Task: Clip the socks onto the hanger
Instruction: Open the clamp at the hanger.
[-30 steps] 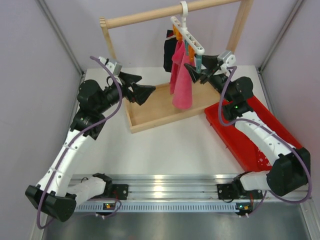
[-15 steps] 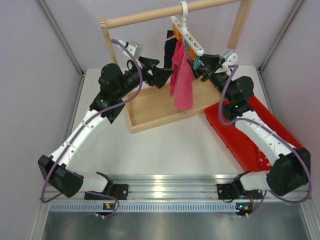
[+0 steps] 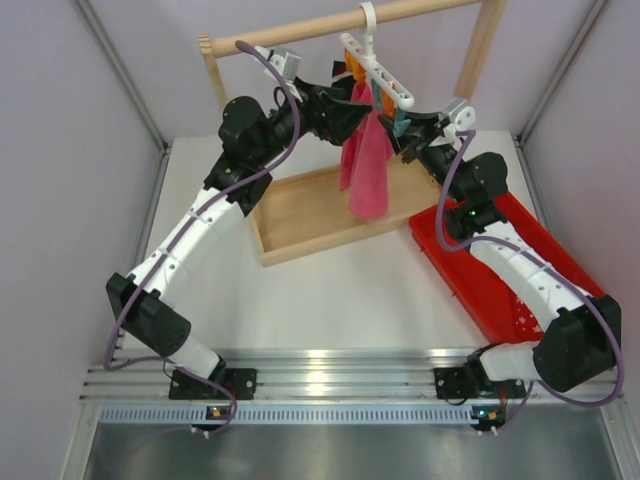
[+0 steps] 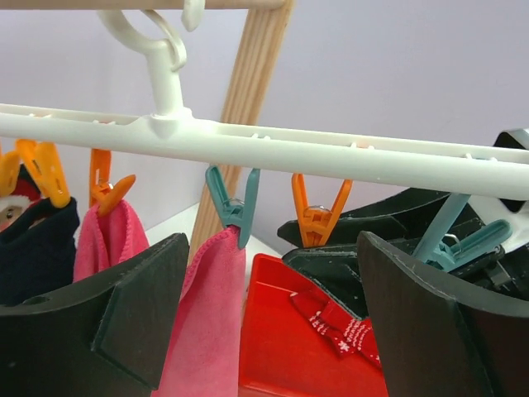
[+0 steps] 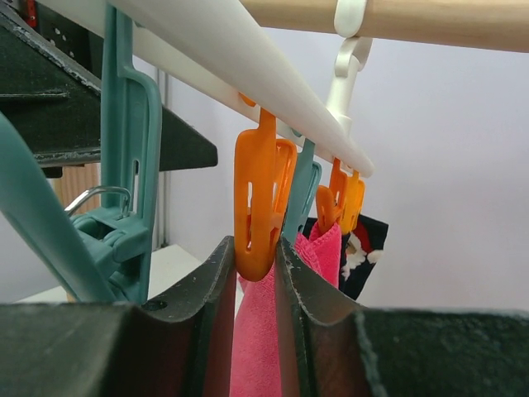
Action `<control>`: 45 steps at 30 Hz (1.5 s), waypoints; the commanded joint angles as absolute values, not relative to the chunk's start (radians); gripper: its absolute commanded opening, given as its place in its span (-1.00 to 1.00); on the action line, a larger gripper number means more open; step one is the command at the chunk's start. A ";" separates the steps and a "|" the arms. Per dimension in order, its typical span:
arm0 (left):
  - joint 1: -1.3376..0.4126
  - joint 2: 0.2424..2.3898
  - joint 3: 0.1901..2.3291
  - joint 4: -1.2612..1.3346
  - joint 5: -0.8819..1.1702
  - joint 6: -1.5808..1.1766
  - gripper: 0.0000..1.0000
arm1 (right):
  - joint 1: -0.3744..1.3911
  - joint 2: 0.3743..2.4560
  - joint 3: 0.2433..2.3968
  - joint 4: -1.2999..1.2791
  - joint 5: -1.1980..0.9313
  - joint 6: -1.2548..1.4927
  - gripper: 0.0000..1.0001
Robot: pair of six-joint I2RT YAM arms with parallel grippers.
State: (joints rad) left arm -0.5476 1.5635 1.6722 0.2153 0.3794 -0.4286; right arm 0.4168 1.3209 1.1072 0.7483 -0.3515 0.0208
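Observation:
The white hanger [image 3: 380, 75] hangs by its hook from the wooden rail, with orange and teal clips along its bar [image 4: 331, 157]. My right gripper [image 3: 398, 128] is at the bar's near end, shut on the lower end of an orange clip [image 5: 260, 203]; its fingers [image 5: 207, 322] press both sides. My left gripper [image 3: 352, 115] is open and empty just left of the hanger, below the bar [image 4: 273, 248]. One red sock with white print [image 4: 343, 327] lies in the red tray [image 4: 281, 339]. A second sock lies beside it.
A pink cloth [image 3: 365, 170] hangs from a teal clip [image 4: 231, 207] and an orange one. A black cloth [image 3: 340, 100] hangs behind it. The wooden rail frame [image 3: 300, 35] stands on a wooden base [image 3: 300, 220]. The red tray [image 3: 490, 270] lies at the right.
My left arm has risen and swung right from over the wooden base to the hanger, gripper still open. My right gripper has stayed at the hanger's near end.

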 commanded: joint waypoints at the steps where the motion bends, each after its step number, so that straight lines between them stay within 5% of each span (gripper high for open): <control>1: -0.558 1.585 1.736 0.305 0.434 -0.474 0.75 | 0.431 1.296 1.144 0.822 -0.371 0.008 -0.87; 19: -0.581 1.743 1.897 0.337 0.546 -0.538 0.65 | 0.431 1.284 1.143 0.828 -0.419 -0.023 -1.00; 33: -0.586 1.787 1.927 0.405 0.594 -0.640 0.10 | 0.423 1.281 1.137 0.827 -0.425 -0.020 -1.00; 43: -0.586 1.786 1.927 0.396 0.592 -0.653 -0.69 | 0.413 1.275 1.132 0.811 -0.423 -0.018 -1.00; 44: -0.586 1.784 1.927 0.390 0.588 -0.650 -0.62 | 0.410 1.276 1.132 0.811 -0.422 -0.012 -1.00; 45: -0.586 1.781 1.925 0.381 0.580 -0.649 -0.18 | 0.408 1.273 1.134 0.811 -0.422 -0.009 -1.00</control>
State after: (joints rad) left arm -0.5739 1.7893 1.8843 0.3298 0.5644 -0.6228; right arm 0.4095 1.3060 1.1072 0.7578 -0.3748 -0.0151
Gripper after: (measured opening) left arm 0.522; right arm 0.215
